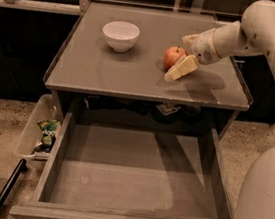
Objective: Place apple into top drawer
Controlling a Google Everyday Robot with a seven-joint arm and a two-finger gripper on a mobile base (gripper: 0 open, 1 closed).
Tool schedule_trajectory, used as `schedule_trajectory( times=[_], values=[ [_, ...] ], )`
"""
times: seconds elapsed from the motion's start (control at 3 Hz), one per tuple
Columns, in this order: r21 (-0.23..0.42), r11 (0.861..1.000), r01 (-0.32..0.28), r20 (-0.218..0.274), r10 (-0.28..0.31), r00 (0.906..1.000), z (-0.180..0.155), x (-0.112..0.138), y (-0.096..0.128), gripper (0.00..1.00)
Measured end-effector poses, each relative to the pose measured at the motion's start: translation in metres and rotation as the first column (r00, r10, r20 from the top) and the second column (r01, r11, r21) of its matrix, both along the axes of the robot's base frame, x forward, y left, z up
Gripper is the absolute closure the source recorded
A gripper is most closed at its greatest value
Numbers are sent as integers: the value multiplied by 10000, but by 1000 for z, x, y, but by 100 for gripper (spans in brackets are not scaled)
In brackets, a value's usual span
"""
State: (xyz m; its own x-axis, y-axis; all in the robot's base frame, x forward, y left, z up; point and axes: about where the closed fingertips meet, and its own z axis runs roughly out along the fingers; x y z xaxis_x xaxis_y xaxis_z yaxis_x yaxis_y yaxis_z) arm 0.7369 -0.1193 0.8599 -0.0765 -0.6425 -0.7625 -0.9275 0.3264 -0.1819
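The red-orange apple (172,57) sits on the grey table top (122,71), right of middle. My gripper (178,57) reaches in from the right and is open. One pale finger (181,68) lies in front of the apple and the other finger (189,38) sits behind it, so the apple is between them at the tips. The apple still rests on the table. The top drawer (128,181) is pulled out wide below the table top, and its flat grey bottom is bare.
A white bowl (120,34) stands on the table's back left. A clear plastic bin of packets (41,131) sits on the floor left of the drawer. My white arm (268,33) spans the right side and my base (263,209) fills the lower right.
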Motion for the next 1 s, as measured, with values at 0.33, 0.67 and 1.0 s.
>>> schedule_trajectory(
  times=[0.33, 0.67, 1.0],
  values=[
    [3, 10000, 1, 15, -1, 10000, 1, 1, 0, 19],
    [3, 10000, 1, 15, -1, 10000, 1, 1, 0, 41],
    [3, 10000, 0, 14, 0, 10000, 0, 1, 0, 65]
  ],
)
